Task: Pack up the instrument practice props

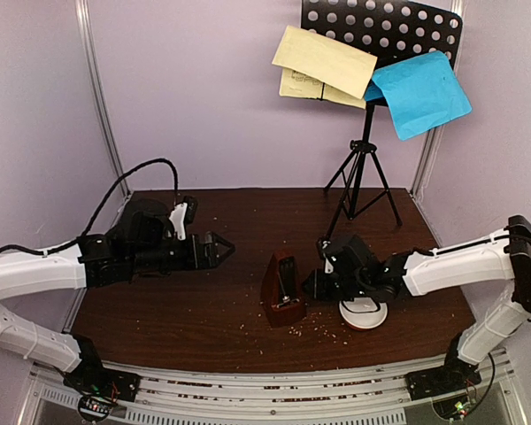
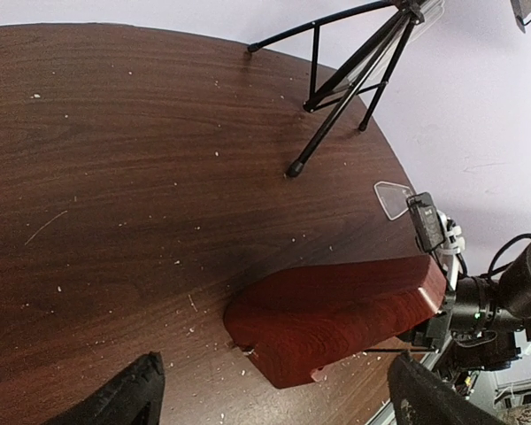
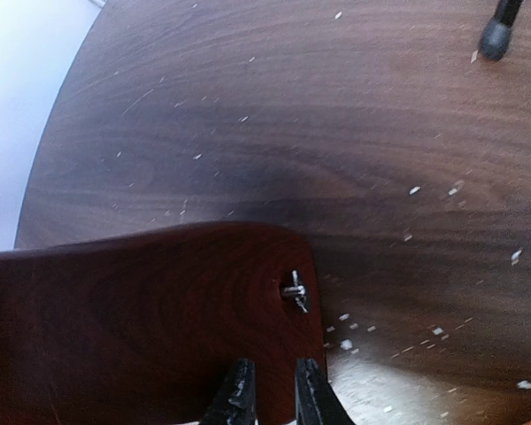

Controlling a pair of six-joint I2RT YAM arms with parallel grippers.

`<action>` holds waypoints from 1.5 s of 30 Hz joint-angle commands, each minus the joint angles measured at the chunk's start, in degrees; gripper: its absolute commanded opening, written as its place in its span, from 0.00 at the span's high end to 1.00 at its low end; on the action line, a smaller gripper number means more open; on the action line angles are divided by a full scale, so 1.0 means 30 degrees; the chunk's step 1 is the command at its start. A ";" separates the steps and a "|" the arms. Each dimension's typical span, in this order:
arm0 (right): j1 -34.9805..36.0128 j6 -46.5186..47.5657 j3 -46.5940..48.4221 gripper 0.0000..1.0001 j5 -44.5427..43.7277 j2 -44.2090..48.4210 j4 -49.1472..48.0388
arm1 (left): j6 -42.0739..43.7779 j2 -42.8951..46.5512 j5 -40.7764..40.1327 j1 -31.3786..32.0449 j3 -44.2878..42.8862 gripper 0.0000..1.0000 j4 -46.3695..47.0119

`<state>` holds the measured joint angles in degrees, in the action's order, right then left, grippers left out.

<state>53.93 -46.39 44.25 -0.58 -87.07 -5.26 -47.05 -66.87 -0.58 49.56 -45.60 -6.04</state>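
Left gripper [image 1: 225, 250]: hovers over the table [image 1: 159, 305], spread wide, gripping nothing.

Just ahead of those fingertips, a little apart: metronome [image 1: 281, 288], upright, its plain wooden side showing (fills the lower middle of the left wrist view, framed by the two black pads).

Right gripper [image 1: 311, 285]: sits against the metronome's other side, opposite the left hand, about halfway up. Fingertips [image 3: 241, 391] drawn close together, only a thin slit left, right in front of the brown wood. Cannot tell whether anything is pinched in that slit. Just ahead of the tips, on the same face: key [image 3: 294, 290], small and metal.

Past the metronome's top in the left wrist view, beside the right hand: clear cover [image 2: 393, 200], a small triangle (touching the hand or not, cannot tell).

Under the right wrist, just behind the fingers: bowl [image 1: 363, 315], white, partly hidden by the arm.

Strewn round the metronome's foot and between both hands: crumbs [image 1: 311, 329].

Well beyond both hands, at the back of the table, nearer the right one: stand [image 1: 363, 168], black, on three spread legs. High on its perforated desk: yellow sheets [image 1: 323, 60], tilted, hanging off the left edge; blue sheet [image 1: 420, 93], hanging off the right corner, meeting the yellow.
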 commanded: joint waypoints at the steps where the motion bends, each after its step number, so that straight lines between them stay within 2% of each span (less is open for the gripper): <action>1: 0.1106 -0.0852 -0.0230 0.82 0.0793 -0.0373 -0.0858 | -0.0193 0.0066 0.0088 -0.0064 -0.0588 0.09 0.0614; 10: 0.3289 -0.1440 -0.0097 0.81 0.1040 -0.0979 -0.1785 | 0.0680 0.0835 -0.0005 -0.0068 -0.0914 0.09 0.0312; 15: 0.3437 -0.1466 -0.0412 0.76 -0.0110 0.0492 -0.1226 | 0.1412 0.0334 0.1984 -0.0041 -0.1393 0.10 0.0932; 18: 0.3426 -0.1157 -0.0820 0.56 -0.1838 0.1993 -0.0365 | 0.1704 -0.0497 0.3055 0.0214 -0.1865 0.13 0.1579; 22: 0.3350 -0.0715 -0.1552 0.30 -0.4309 0.3972 0.0942 | 0.2166 -0.2392 0.2724 0.1183 -0.3550 0.13 0.1251; 27: 0.2795 -0.1386 -0.2098 0.09 -0.5954 0.5659 0.2365 | 0.2521 -0.4493 -0.0620 0.2627 -0.5976 0.13 -0.1404; 32: 0.2563 -0.2592 -0.1256 0.00 -0.7874 0.5938 0.5144 | 0.2369 -0.5892 -0.1701 0.3386 -0.7129 0.12 -0.2408; 35: 0.2557 -0.2029 -0.0756 0.00 -0.8427 0.5907 0.5979 | 0.2262 -0.6332 -0.1715 0.3587 -0.7239 0.12 -0.2374; 45: 0.2441 -0.2399 -0.1607 0.00 -0.9394 0.7467 0.5019 | 0.2432 -0.7836 -0.2135 0.4194 -0.7335 0.19 -0.2519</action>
<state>61.58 -52.97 40.23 -25.65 -66.72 10.20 -40.75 -88.92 -5.37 61.17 -65.82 -14.00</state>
